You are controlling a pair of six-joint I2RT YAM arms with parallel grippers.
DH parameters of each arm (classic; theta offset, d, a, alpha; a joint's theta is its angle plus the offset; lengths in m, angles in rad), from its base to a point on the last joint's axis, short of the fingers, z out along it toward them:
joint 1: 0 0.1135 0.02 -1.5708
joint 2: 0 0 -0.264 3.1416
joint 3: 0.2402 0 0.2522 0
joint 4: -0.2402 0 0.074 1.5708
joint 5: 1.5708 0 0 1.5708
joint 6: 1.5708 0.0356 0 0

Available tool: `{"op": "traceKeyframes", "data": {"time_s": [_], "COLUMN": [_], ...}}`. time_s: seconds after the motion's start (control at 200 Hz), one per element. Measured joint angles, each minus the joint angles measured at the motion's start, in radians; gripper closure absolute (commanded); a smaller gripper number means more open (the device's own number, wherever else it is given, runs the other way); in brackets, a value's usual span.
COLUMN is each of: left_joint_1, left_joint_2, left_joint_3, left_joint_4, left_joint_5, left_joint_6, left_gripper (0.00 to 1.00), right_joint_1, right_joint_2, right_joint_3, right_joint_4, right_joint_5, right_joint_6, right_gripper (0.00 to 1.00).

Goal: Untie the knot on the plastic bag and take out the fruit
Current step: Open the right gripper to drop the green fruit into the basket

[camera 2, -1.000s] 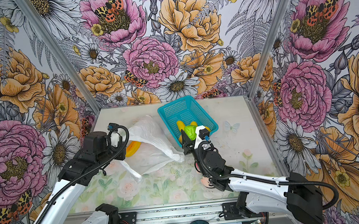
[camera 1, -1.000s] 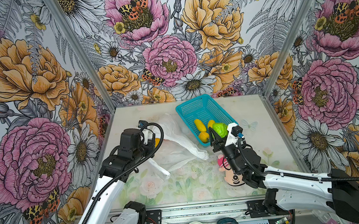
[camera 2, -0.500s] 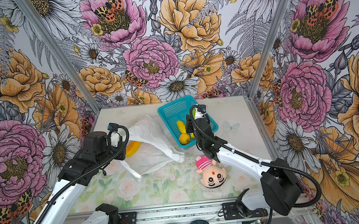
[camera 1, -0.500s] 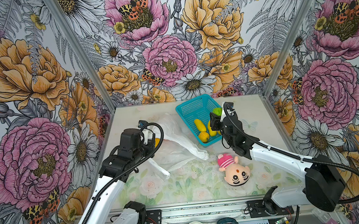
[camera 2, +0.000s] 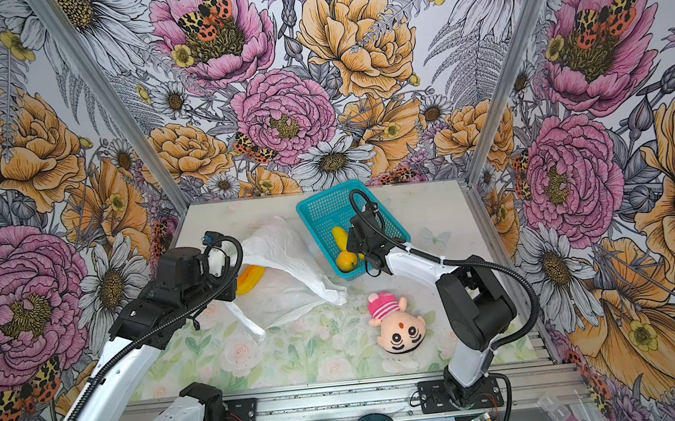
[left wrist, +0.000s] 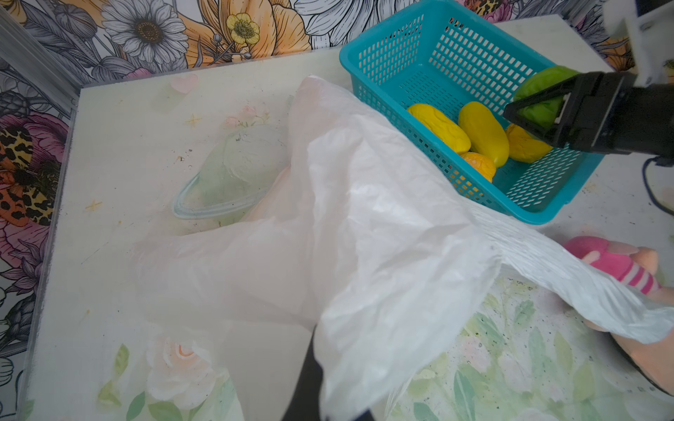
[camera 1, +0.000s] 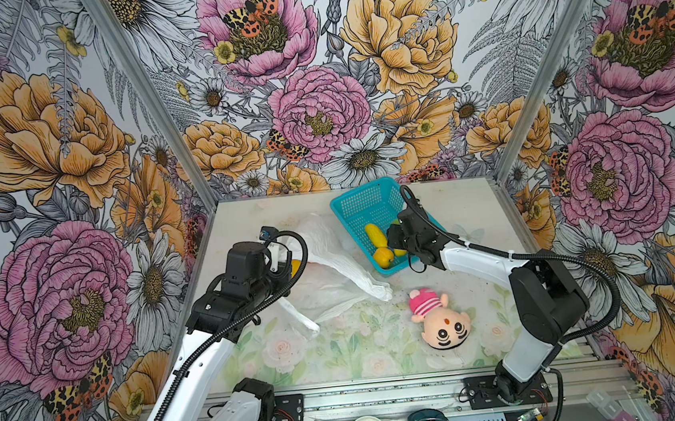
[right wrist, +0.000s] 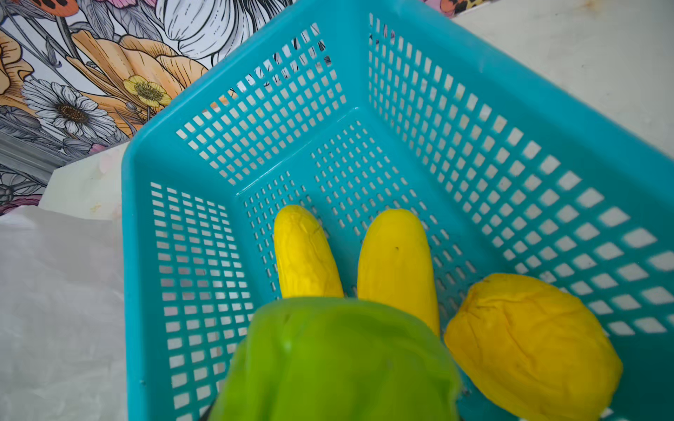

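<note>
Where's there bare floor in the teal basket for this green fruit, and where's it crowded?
Bare: the basket floor's half toward the back wall, beyond the tips of the two oblong yellow fruits. Crowded: the front end under the green fruit, where those and the round yellow fruit lie.

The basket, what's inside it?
Two long yellow fruits, a round yellow one and an orange one lie inside the basket. The right gripper holds a green fruit over it, hiding whatever lies beneath.

The left pincer (left wrist: pixel 310 364) was pinched fully closed on the plastic bag (left wrist: pixel 364 237); the right arm stretched forward, the right pincer (left wrist: pixel 536 105) clamped around a green fruit (right wrist: pixel 335 364).
</note>
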Motion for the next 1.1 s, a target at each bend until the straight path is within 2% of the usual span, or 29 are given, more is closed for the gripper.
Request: {"op": "traceKeyframes", "data": {"time_s": [0.23, 0.691, 0.976, 1.096], "left_joint_1": [0.0, 0.0, 0.0, 0.0], "left_joint_2": [0.0, 0.0, 0.0, 0.0], "left_joint_3": [0.0, 0.0, 0.0, 0.0], "left_joint_4": [0.0, 0.0, 0.0, 0.0], "left_joint_5": [0.0, 0.0, 0.0, 0.0], "left_joint_6": [0.0, 0.0, 0.0, 0.0], "left_gripper": [1.0, 1.0, 1.0, 1.0], "right_joint_1": [0.033, 0.039, 0.039, 0.039], "right_joint_2": [0.046, 0.049, -0.004, -0.035], "right_joint_3": [0.007, -0.066, -0.123, -0.138], "right_joint_4": [-0.004, 0.1, 0.129, 0.141], "right_joint_5": [0.004, 0.041, 0.054, 0.069], "right_joint_6": [0.06, 0.144, 0.148, 0.147], "right_gripper": [0.5, 0.22, 0.23, 0.19]}}
